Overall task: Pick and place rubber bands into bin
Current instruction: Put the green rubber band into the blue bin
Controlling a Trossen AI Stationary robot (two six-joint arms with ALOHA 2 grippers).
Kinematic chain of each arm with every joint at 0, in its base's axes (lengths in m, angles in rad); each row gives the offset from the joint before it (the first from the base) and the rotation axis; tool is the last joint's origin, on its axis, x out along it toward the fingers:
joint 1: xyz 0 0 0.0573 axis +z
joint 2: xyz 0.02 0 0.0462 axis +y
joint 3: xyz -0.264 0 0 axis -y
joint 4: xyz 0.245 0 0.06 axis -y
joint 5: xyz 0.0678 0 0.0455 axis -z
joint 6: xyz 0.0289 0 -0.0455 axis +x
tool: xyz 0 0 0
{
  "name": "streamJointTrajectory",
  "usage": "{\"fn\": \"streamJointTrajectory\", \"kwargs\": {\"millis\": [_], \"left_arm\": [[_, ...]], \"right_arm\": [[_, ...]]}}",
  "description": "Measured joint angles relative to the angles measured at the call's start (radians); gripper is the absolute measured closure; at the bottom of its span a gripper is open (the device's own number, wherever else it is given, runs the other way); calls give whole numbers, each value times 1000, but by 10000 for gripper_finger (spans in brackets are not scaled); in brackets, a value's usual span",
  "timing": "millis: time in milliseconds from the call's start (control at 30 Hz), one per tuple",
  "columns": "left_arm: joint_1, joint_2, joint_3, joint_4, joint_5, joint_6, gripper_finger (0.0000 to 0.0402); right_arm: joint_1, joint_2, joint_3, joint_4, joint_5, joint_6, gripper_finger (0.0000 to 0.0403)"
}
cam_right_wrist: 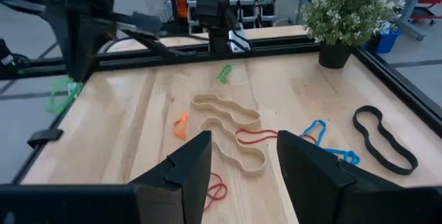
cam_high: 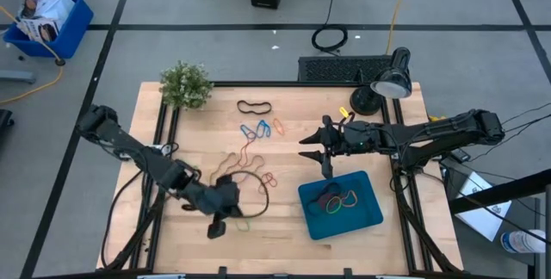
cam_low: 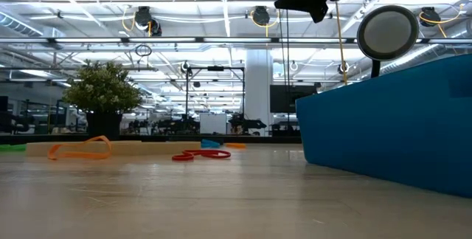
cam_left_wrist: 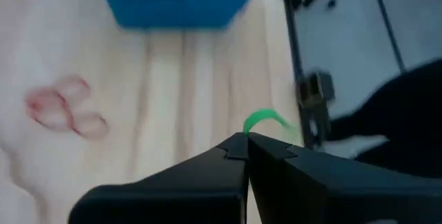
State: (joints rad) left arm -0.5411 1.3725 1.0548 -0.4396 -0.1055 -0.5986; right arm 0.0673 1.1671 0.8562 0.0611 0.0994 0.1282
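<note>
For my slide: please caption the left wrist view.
Left gripper shut on a green rubber band, bin ahead.

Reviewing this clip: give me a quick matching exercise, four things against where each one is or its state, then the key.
Things:
1. bin
2. black rubber band
3. left gripper
4. right gripper

Place or state:
A. open, above the table just beyond the bin
B. on the table near the potted plant
C. shut on a green rubber band
D. holds several bands already

Pairs: 1-D, 2-B, 3-C, 4-A
</note>
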Motion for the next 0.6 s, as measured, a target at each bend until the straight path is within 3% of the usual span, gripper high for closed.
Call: {"fn": "streamJointTrajectory", "kwargs": {"millis": [233,400,600], "left_arm": [[93,6,29,181,-30,200,398],[155,16,29,311,-63,313,399],[195,16,29,366,-121,405,396]], "right_arm": [[0,0,0,-5,-50,69,242],[0,0,0,-8,-175,74,242],[0,0,0,-4,-392,190,244]]}}
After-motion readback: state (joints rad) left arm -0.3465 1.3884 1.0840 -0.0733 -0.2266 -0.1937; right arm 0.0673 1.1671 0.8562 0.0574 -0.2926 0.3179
